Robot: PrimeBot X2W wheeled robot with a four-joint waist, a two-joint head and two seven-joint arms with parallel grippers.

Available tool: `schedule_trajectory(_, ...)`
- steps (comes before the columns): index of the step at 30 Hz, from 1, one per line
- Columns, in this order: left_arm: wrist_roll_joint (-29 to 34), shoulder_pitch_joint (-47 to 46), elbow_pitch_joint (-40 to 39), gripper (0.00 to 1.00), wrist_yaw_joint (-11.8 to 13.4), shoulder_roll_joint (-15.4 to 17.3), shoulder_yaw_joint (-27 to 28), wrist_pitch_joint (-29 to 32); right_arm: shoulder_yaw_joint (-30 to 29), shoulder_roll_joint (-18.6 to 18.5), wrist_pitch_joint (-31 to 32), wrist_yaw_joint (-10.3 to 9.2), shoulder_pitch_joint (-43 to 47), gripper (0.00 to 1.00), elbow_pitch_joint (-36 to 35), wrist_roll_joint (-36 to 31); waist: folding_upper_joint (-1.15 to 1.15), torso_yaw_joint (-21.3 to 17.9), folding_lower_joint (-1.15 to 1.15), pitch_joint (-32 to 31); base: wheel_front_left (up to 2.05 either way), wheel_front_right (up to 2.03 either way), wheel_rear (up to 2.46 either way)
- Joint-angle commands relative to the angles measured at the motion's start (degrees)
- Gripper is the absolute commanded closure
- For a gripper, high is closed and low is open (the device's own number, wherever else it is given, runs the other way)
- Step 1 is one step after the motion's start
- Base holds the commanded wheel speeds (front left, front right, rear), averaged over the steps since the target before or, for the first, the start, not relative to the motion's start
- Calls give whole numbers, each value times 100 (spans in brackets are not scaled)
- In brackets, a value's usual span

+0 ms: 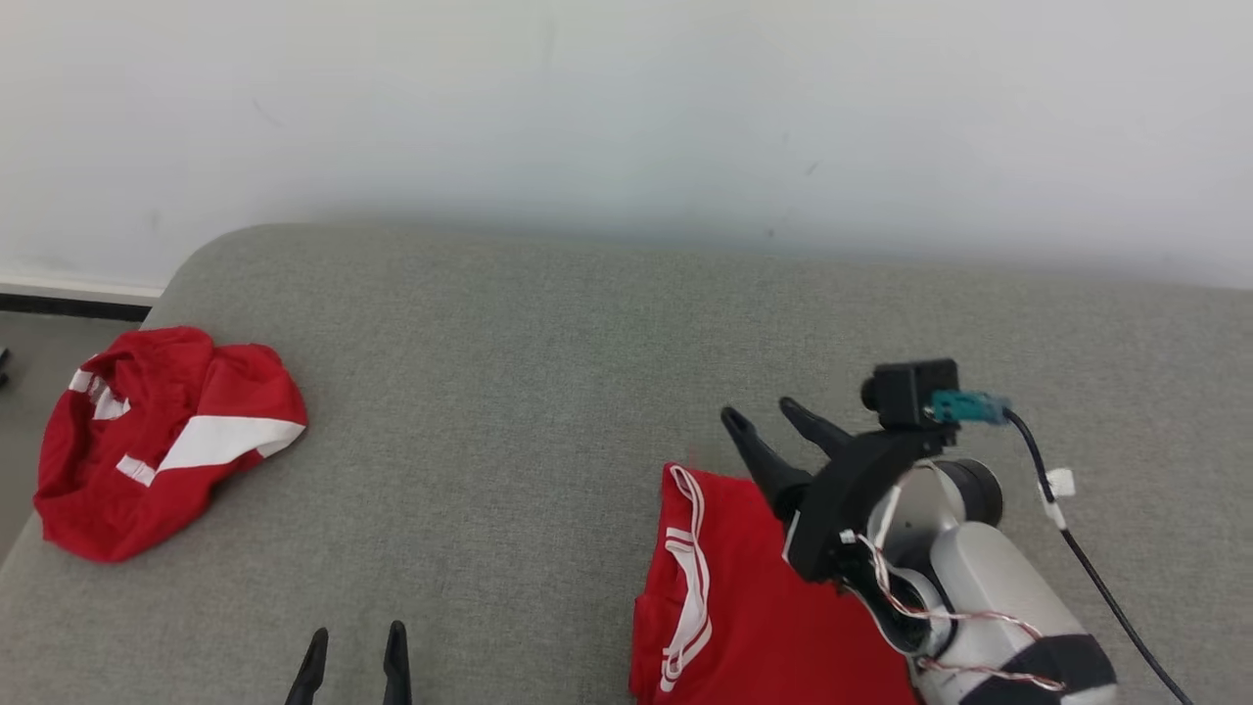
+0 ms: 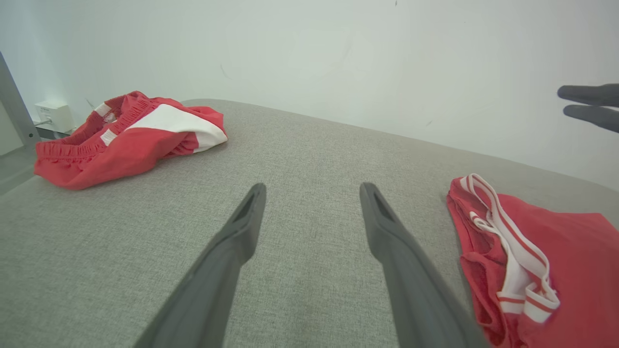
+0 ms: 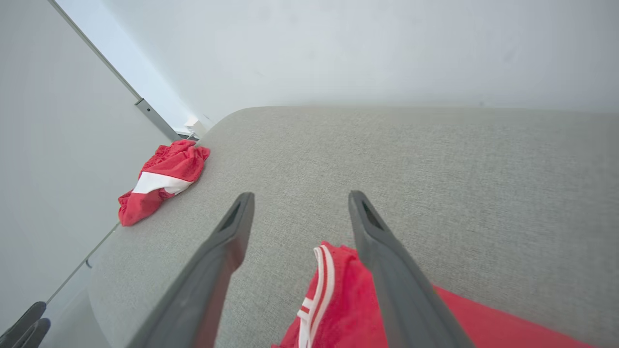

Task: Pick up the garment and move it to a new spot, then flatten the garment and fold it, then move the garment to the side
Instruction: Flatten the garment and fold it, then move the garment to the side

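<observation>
A red garment (image 1: 724,607) with white trim lies folded flat on the grey cushion at the lower right; it also lies at the right of the left wrist view (image 2: 556,256). My right gripper (image 1: 759,411) hovers open just above its far edge, fingers apart with nothing between them; in its own view (image 3: 301,195) the garment's trimmed corner (image 3: 338,299) sits below the fingers. My left gripper (image 1: 357,634) stands open and empty at the bottom left of centre, above bare cushion (image 2: 313,188).
A second red and white garment (image 1: 157,450) lies crumpled at the cushion's far left corner. The grey cushion (image 1: 548,372) ends at a white wall behind and drops to the floor on the left. A black cable (image 1: 1096,578) trails off my right wrist.
</observation>
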Motion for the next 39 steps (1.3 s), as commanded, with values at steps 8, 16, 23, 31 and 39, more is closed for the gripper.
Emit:
schedule_trajectory(8, 55, 57, -97, 0, 14, 0, 215, -17, -827, -495, -749, -14, 1121, 0, -739, -1065, 0, -545, 0, -273, 0, 0, 0)
schedule_trajectory(16, 16, -5, -85, 0, 20, 0, 305, -17, -1551, -493, -1292, -14, 2176, 0, -1453, -1679, 0, -790, 0, -304, 0, 0, 0)
schedule_trajectory(23, 115, 11, -6, 0, -38, 0, 375, -17, -1683, -586, -1596, -14, 2838, 0, -1686, -1821, 0, -831, 0, -377, 0, 0, 0)
schedule_trajectory(31, 303, 170, 105, 0, -177, 0, 536, -17, -1661, -649, -2099, -14, 3356, 0, -1605, -1756, 0, -829, 0, -492, 0, 0, 0)
schedule_trajectory(39, 309, 239, 330, 0, -237, 0, 573, -17, -1780, -478, -2232, -14, 3501, 0, -1402, -1740, 0, -835, 0, -551, 0, 0, 0)
